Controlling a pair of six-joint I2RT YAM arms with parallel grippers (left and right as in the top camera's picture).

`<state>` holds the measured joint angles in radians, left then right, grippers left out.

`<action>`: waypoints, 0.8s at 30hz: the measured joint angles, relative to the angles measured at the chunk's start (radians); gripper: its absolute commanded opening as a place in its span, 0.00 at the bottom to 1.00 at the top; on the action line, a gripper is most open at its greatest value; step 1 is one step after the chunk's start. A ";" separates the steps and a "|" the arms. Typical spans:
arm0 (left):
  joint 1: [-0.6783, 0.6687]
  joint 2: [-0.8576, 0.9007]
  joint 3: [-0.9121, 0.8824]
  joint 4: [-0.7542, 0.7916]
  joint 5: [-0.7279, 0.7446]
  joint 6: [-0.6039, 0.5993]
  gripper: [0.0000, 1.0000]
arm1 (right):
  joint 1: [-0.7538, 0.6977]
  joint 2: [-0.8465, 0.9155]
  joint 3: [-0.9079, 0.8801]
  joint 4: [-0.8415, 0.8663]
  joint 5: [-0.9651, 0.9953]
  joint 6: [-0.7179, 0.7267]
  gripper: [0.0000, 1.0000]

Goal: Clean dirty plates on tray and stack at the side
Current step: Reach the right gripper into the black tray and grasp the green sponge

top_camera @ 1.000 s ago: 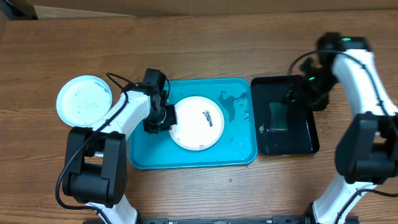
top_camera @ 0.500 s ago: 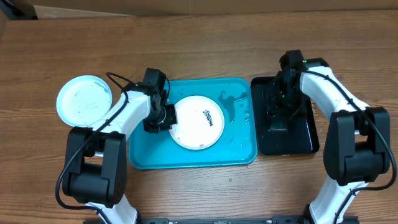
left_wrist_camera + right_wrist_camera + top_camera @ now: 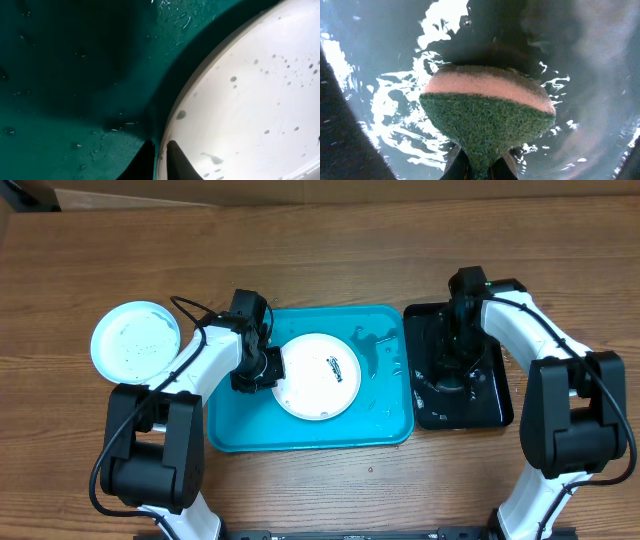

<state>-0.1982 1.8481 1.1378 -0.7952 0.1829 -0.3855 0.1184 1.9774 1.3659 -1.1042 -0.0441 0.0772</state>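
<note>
Soaking sponge (image 3: 487, 112), white plate (image 3: 318, 376) in blue tray (image 3: 235, 435)

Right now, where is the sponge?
In the right wrist view the sponge is pinched by the fingers of the right gripper, low in the wet black tray, which overhead sits just right of the turquoise tray.

Centre frame, turquoise tray (image 3: 240, 430), water-speckled; the white plate (image 3: 305, 387) shows a dark smear (image 3: 335, 367). Right side, glossy black tray (image 3: 495, 395). The sponge (image 3: 487, 117): green, pink band. Brown woodgrain desk (image 3: 320, 250).
</note>
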 measured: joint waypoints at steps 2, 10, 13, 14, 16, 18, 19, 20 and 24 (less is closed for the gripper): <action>0.000 0.000 0.000 0.002 0.000 0.000 0.19 | 0.000 0.000 0.021 -0.012 0.000 0.000 0.04; 0.000 0.000 0.000 0.004 0.000 0.000 0.15 | 0.000 0.000 0.044 -0.007 0.008 0.000 0.04; 0.000 0.000 0.000 0.003 -0.001 0.000 0.04 | 0.000 0.000 0.027 0.021 0.011 0.001 0.04; 0.000 0.000 0.000 0.003 -0.003 0.001 0.04 | 0.000 0.000 0.022 0.027 0.011 0.001 0.04; 0.000 0.000 0.000 0.003 -0.005 0.000 0.04 | 0.000 0.000 0.006 0.042 0.011 0.001 0.04; 0.000 0.000 0.000 0.003 -0.006 0.000 0.04 | 0.000 0.000 -0.002 0.046 0.011 0.000 0.04; 0.000 0.000 0.000 0.003 -0.006 0.000 0.04 | 0.000 0.000 -0.003 0.047 0.011 0.000 0.04; 0.000 0.000 0.000 0.003 -0.006 0.000 0.04 | 0.000 0.000 -0.003 0.046 0.011 0.001 0.04; 0.000 0.000 0.000 0.003 -0.007 0.000 0.04 | 0.000 0.000 0.014 -0.014 0.011 0.001 0.04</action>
<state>-0.1982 1.8481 1.1378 -0.7921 0.1761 -0.3859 0.1184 1.9774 1.3796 -1.1187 -0.0326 0.0784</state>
